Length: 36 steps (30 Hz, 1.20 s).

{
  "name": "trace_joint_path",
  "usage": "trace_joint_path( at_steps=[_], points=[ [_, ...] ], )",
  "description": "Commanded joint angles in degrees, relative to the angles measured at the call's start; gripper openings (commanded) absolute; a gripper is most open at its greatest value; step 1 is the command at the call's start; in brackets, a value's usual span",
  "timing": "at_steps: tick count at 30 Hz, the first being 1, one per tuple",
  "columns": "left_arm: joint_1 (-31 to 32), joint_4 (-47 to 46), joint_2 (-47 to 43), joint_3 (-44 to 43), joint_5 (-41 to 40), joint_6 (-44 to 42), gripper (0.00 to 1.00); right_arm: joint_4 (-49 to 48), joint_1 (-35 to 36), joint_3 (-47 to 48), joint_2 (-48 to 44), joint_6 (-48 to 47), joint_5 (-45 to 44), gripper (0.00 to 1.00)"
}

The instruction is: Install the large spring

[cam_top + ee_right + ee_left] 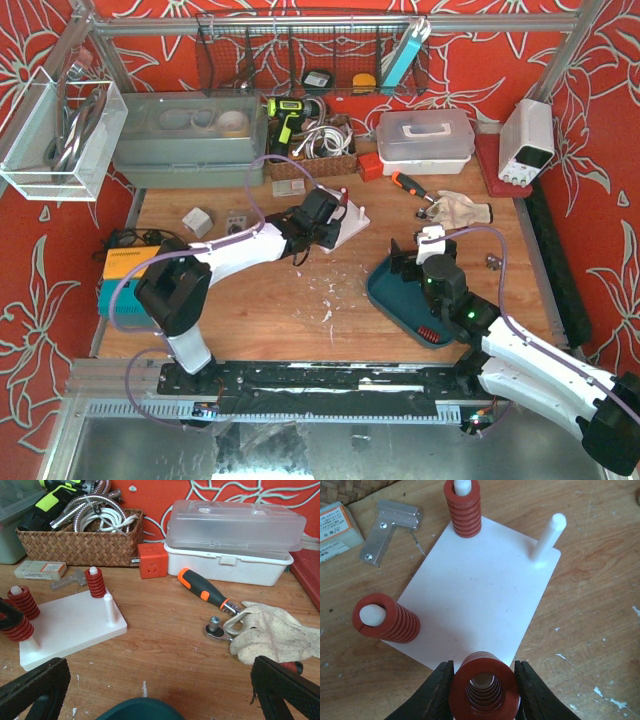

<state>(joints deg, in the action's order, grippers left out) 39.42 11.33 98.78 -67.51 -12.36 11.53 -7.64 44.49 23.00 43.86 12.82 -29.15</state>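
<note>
A white peg board (480,595) lies on the wooden table. Red springs sit on its far peg (463,507) and its left peg (384,621). One peg (547,537) is bare. My left gripper (482,692) is shut on a third large red spring (481,687); the white tip of the near peg shows inside its coil. In the right wrist view this spring (17,626) sits high on its peg, with bare peg below it. My right gripper (160,690) is wide open and empty above the teal tray (135,711), to the right of the board (352,228).
An aluminium bracket (390,525) and a small labelled box (335,527) lie beyond the board. An orange-handled ratchet driver (205,592), a cloth glove (272,635), an orange cube (150,560), a wicker basket (75,542) and a plastic case (230,535) are at the back.
</note>
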Motion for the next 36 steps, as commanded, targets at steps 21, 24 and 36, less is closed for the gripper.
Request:
trace_joint_path(
  at_steps=[21,24,36],
  points=[
    [0.15,-1.13,2.89,-1.10,-2.62,1.11,0.67,1.95,-0.39,1.03,2.72,1.33,0.91,0.99],
    [0.13,-0.38,-0.03,-0.61,-2.26,2.13,0.72,7.26,-0.46,3.32,3.12,3.55,2.30,0.99],
    [0.13,-0.93,-16.89,7.21,5.02,4.89,1.00,52.02,-0.73,21.35,6.71,14.10,16.39,0.90]
  ],
)
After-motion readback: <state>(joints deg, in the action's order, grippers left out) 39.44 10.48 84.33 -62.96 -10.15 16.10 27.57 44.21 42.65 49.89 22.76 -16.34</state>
